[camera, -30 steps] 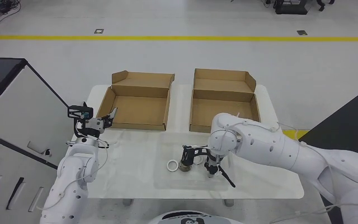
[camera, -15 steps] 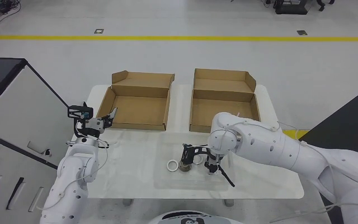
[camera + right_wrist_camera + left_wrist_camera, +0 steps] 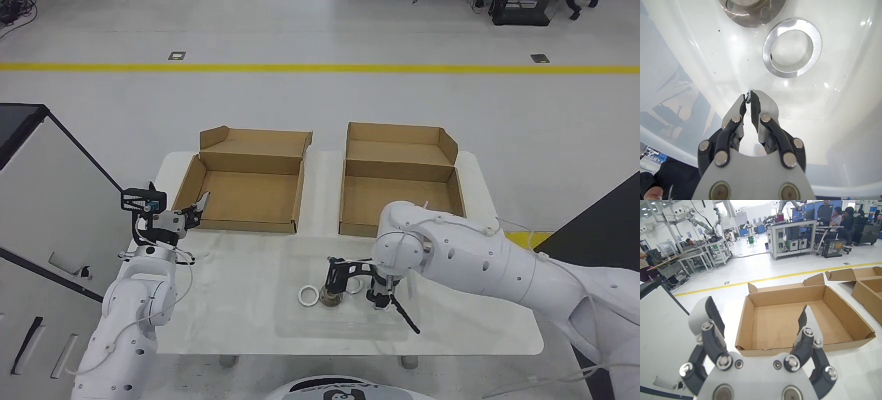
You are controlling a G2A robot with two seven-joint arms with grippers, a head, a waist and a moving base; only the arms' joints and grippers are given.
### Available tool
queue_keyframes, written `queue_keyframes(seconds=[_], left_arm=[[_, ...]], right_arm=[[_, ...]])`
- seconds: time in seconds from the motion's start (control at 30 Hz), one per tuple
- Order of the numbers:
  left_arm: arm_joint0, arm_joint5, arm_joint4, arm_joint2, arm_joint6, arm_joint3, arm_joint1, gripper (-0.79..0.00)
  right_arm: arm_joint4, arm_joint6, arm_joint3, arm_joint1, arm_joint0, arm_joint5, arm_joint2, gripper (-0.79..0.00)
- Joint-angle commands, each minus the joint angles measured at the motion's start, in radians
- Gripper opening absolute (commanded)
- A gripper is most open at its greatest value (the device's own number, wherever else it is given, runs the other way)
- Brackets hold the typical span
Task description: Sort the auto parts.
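Right gripper (image 3: pixel 747 94) pinches a small screw (image 3: pixel 748 99) at its very fingertips inside the clear tray (image 3: pixel 702 62); lift straight and slowly, keeping the squeeze firm; left gripper (image 3: pixel 757 303) gapes wide

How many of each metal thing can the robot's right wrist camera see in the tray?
Flanged metal disc: 1
Metal ring: 1
Small screw, pinched in the jaws of the right gripper: 1
Total: 3
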Motion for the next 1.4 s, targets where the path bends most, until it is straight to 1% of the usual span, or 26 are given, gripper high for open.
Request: queue_keyframes(seconds=[0.0,0.17,0.3,0.53,0.73,0.83,1.0,1.2,1.37], left_arm=[[0.000,0.000,0.000,0.000,0.000,0.000,0.000,0.000],[0.000,0.000,0.000,0.000,0.000,0.000,0.000,0.000],[0.000,0.000,0.000,0.000,0.000,0.000,0.000,0.000],[0.000,0.000,0.000,0.000,0.000,0.000,0.000,0.000],[0.000,0.000,0.000,0.000,0.000,0.000,0.000,0.000],[0.000,0.000,0.000,0.000,0.000,0.000,0.000,0.000],[0.000,0.000,0.000,0.000,0.000,0.000,0.000,0.000],[0.000,0.000,0.000,0.000,0.000,0.000,0.000,0.000],[0.000,0.000,0.000,0.000,0.000,0.000,0.000,0.000]], right_arm=[[0.002,0.000,0.003,0.000,0.001,-0.002,0.000,-0.785],[0.026,0.000,0.001,0.003,0.016,0.000,0.000,-0.785],[0.067,0.000,-0.024,0.013,0.050,0.016,0.000,-0.785],[0.158,0.000,-0.095,0.048,0.138,0.061,0.007,-0.785],[0.230,0.000,-0.147,0.080,0.172,0.071,0.045,-0.785],[0.265,-0.008,-0.166,0.091,0.172,0.067,0.078,-0.785],[0.329,-0.066,-0.171,0.106,0.159,0.049,0.140,-0.785],[0.397,-0.141,-0.138,0.122,0.128,0.011,0.205,-0.785],[0.453,-0.196,-0.095,0.131,0.093,-0.042,0.246,-0.785]])
